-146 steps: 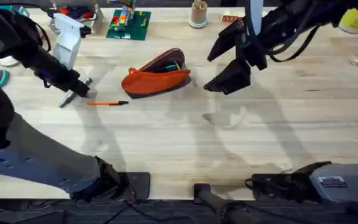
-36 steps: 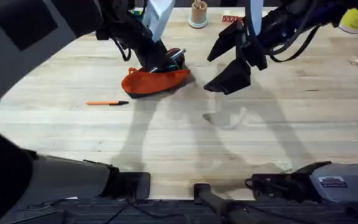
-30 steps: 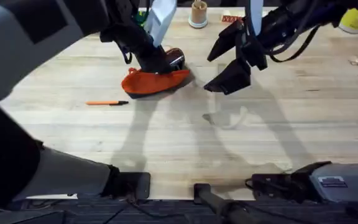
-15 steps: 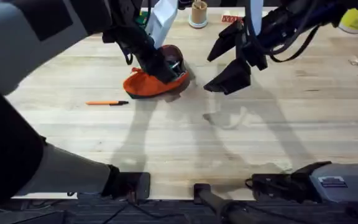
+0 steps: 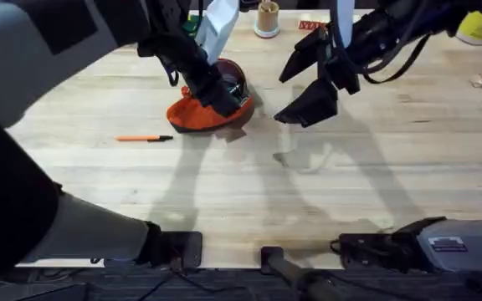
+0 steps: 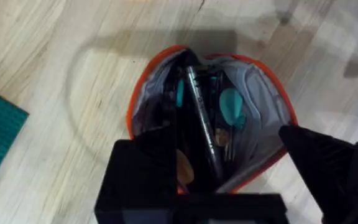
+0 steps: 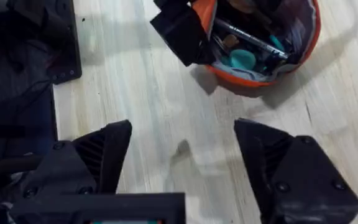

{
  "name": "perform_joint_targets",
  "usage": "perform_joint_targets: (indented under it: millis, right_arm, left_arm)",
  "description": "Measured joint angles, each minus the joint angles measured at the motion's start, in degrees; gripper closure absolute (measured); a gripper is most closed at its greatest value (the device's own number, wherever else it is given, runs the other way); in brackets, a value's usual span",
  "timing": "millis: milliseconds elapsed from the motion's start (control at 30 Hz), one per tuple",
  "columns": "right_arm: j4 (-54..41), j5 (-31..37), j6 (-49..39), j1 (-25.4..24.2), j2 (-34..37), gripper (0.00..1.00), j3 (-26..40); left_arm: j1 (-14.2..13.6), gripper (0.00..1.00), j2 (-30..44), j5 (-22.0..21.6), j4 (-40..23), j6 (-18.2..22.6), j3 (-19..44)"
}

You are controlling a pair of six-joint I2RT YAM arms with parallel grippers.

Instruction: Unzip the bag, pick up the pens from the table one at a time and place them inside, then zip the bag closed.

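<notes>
The bag (image 5: pixel 207 113) lies on the far-middle part of the table (image 5: pixel 249 184), its zipper undone and its mouth gaping, grey lining showing. The left gripper (image 5: pixel 222 96) is directly over that mouth, its fingers (image 6: pixel 138 180) spread and released, one at either side of the opening. Inside, a dark pen (image 6: pixel 202 121) lies loose among teal items, touched by neither finger. The orange pen (image 5: pixel 145 139) lies flat on the table to the left of the bag and a little nearer, well apart from both grippers. The right gripper (image 5: pixel 308 79) hangs just right of the bag with its fingers wide and nothing between them. A red label at the far edge cannot be read.
</notes>
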Motion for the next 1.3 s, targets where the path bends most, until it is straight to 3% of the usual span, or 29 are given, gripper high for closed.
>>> perform_joint_targets:
  millis: [333, 767, 1000, 1133, 1300]
  right_arm:
    - [0.0, 0.0, 0.0, 0.0, 0.0, 0.006, 0.0]
    - [0.0, 0.0, 0.0, 0.0, 0.0, 0.005, 0.0]
    - [-0.01, 0.0, 0.0, 0.0, 0.0, 0.006, 0.0]
    - [-0.01, 0.02, 0.0, 0.0, 0.0, 0.005, 0.0]
    - [0.0, 0.02, 0.0, 0.0, 0.0, 0.005, 0.0]
  left_arm:
    - [0.0, 0.008, -4.44, -4.95, -3.5, -0.27, 5.02]
    - [0.0, 0.007, -16.32, -12.87, -16.59, -1.55, 5.4]
    - [0.12, 0.007, -18.71, -19.23, -24.82, -1.57, 5.42]
    - [1.71, 0.007, -18.71, -22.76, -28.03, -1.56, 5.42]
    - [6.56, 0.008, -18.71, -25.11, -30.65, -1.53, 5.42]
